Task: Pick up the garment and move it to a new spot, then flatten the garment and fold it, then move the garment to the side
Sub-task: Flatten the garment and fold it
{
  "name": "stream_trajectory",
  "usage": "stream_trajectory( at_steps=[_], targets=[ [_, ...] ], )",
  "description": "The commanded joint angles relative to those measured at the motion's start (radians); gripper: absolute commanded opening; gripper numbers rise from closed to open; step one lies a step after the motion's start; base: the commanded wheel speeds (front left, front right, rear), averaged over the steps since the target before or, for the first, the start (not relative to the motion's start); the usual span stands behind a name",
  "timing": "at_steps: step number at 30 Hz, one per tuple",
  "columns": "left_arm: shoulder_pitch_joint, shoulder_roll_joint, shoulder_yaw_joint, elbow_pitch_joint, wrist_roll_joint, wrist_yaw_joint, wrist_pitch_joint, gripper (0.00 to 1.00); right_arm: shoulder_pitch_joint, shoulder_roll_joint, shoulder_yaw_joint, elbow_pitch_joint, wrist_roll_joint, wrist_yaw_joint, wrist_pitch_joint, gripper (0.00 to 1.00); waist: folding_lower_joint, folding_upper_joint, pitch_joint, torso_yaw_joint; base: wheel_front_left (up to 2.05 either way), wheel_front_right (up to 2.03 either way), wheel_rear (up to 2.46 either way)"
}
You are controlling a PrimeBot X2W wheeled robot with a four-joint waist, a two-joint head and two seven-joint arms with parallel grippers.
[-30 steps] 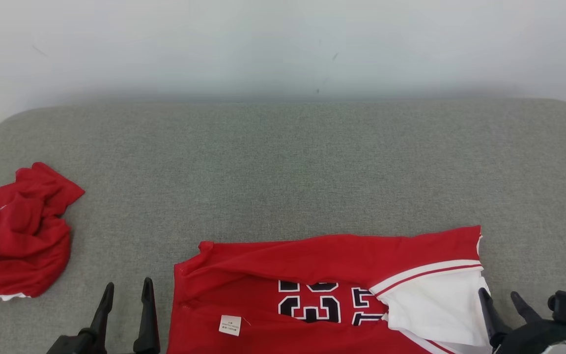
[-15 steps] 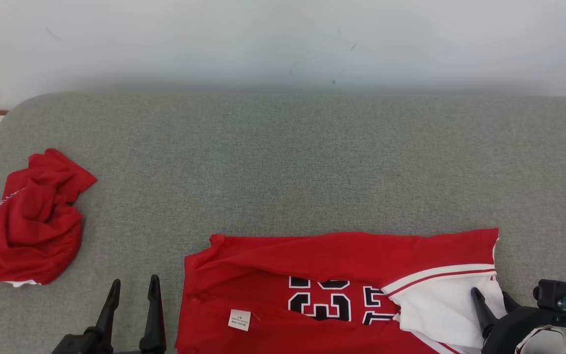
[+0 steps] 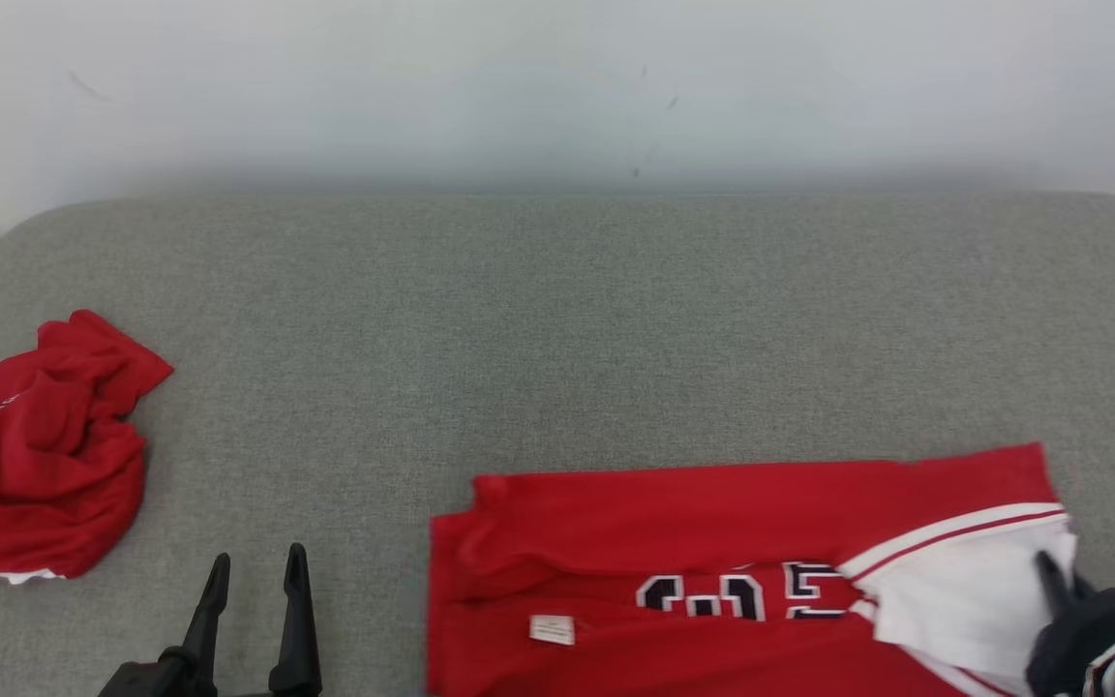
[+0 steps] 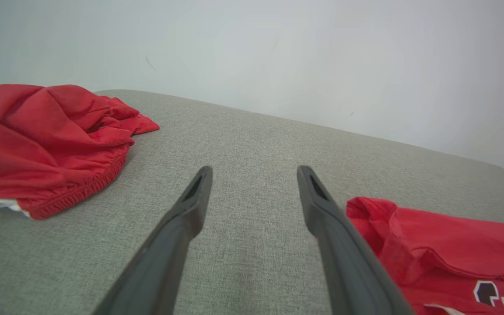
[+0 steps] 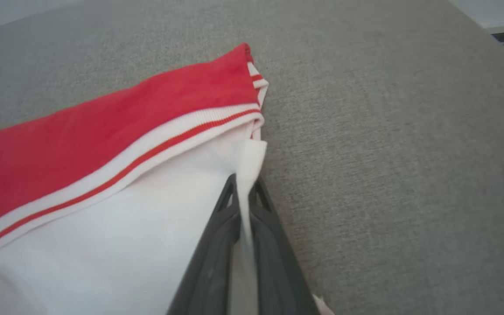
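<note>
Grey fabric surface (image 3: 557, 319) against a pale wall (image 3: 557, 87). We see a red jersey (image 3: 712, 513) lying flat at its near right edge; our right jaws are clamped on its white panel (image 5: 147, 227). Our left jaws stand wide, empty, between it and a crumpled red bundle (image 3: 45, 455), possibly shorts.

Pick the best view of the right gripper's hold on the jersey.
Right wrist view: the right gripper is shut on the jersey's white edge, fabric pinched between its fingers. The head view shows it partly cropped at lower right. The left wrist view shows the jersey's red corner.
</note>
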State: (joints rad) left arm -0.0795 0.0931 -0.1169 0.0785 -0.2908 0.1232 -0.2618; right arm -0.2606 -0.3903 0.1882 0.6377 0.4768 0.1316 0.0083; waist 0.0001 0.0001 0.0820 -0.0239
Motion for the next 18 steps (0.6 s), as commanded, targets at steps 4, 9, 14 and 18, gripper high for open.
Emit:
stream_trajectory(
  at_steps=[4,9,14,18],
  targets=[
    [0.023,-0.003,0.011,0.002,0.012,-0.006,-0.005,1.0,-0.016,-0.064,-0.057,0.014,-0.01,-0.002,-0.012,0.0,-0.0001,-0.0001,-0.007,-0.011,0.0,0.0,0.0],
    [0.033,-0.011,0.023,0.001,0.017,-0.011,-0.005,1.0,0.007,-0.078,-0.106,-0.036,-0.001,-0.002,0.013,0.0,-0.0001,-0.0001,-0.02,-0.027,0.0,0.0,0.0],
    [0.045,-0.016,0.032,0.001,0.018,-0.015,-0.005,1.0,0.031,-0.052,-0.105,-0.151,0.02,-0.001,0.058,0.0,-0.0001,-0.0001,-0.03,-0.041,0.0,0.0,0.0],
    [0.044,-0.019,0.034,0.004,0.021,-0.018,-0.005,1.0,0.07,-0.03,-0.089,-0.284,0.048,-0.001,0.104,0.0,-0.0001,-0.0001,-0.04,-0.048,0.0,0.0,0.0]
  ],
)
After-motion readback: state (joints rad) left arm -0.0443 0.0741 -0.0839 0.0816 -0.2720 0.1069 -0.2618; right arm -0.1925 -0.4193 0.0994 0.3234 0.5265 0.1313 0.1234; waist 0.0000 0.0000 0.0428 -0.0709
